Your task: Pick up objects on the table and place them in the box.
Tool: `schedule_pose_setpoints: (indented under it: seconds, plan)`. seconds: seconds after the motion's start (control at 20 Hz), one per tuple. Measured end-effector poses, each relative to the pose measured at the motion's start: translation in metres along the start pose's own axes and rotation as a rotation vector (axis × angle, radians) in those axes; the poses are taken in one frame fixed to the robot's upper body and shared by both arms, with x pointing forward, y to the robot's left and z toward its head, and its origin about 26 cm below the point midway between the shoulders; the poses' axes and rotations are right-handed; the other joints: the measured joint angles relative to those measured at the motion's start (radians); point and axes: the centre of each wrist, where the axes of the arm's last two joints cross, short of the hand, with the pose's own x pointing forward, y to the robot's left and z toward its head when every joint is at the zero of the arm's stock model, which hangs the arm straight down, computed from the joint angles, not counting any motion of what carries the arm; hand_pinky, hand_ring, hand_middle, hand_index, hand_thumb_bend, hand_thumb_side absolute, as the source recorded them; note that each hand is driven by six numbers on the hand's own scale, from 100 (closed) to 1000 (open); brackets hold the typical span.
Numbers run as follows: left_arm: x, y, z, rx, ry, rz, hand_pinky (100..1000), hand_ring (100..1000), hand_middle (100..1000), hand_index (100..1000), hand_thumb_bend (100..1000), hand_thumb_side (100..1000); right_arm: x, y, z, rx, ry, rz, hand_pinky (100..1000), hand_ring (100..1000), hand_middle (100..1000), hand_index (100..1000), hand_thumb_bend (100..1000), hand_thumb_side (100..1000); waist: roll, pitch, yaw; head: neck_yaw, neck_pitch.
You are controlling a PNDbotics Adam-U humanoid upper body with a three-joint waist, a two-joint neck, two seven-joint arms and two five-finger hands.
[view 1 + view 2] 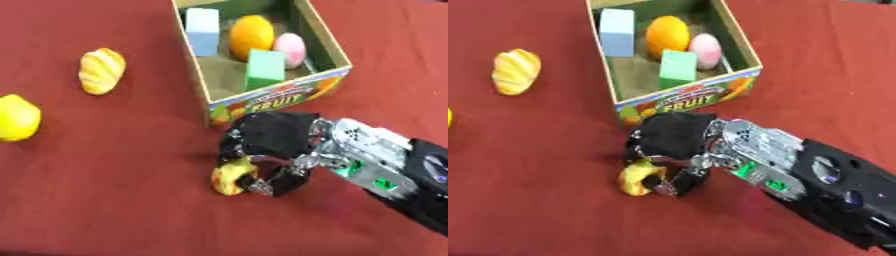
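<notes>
The robot's right hand, reaching in from the lower right, bends over a small yellow fruit with a reddish patch that lies on the red tablecloth. Its fingers are curled around the fruit's right side and its black palm is off to its upper right, so the hand has closed on the piece. The fruit sits on the cloth just in front of the near left corner of the cardboard box, still outside it.

The box stands directly beyond the hand, its printed front panel reading "FRUIT" just beside the knuckles. Inside it are a pale blue block at the far left, an orange fruit in the middle, a pink egg-shaped piece to the right, and a green block nearest the front wall.

Well to the left of the box, a yellow-orange croissant-shaped piece lies on the cloth. Nearer and at the left edge of the left eye view rests a lemon, well apart from the hand.
</notes>
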Motion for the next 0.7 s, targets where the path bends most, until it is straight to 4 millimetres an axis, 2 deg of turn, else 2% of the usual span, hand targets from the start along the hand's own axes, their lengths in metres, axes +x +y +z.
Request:
schedule_pose_setpoints:
  seconds: [0.25,0.5,0.7]
  plan:
    - [0.000,0.000,0.000,-0.002,0.002,-0.001,723,600,561,820,100,550,0.002,-0.027,0.016,-0.081,-0.020,-0.021,788,692,580,669,100,143,0.000,-0.019,-0.006,0.004,0.000]
    - [0.000,0.000,0.001,-0.002,0.005,-0.003,723,601,562,820,100,550,-0.008,-0.042,0.030,-0.160,-0.039,-0.030,776,674,607,671,100,151,0.000,-0.032,-0.012,0.011,0.000]
    - [-0.001,0.001,0.002,-0.002,0.009,-0.005,723,602,562,821,100,551,-0.016,-0.051,0.040,-0.212,-0.042,-0.044,765,656,604,663,100,114,0.000,-0.037,-0.013,0.015,0.000]
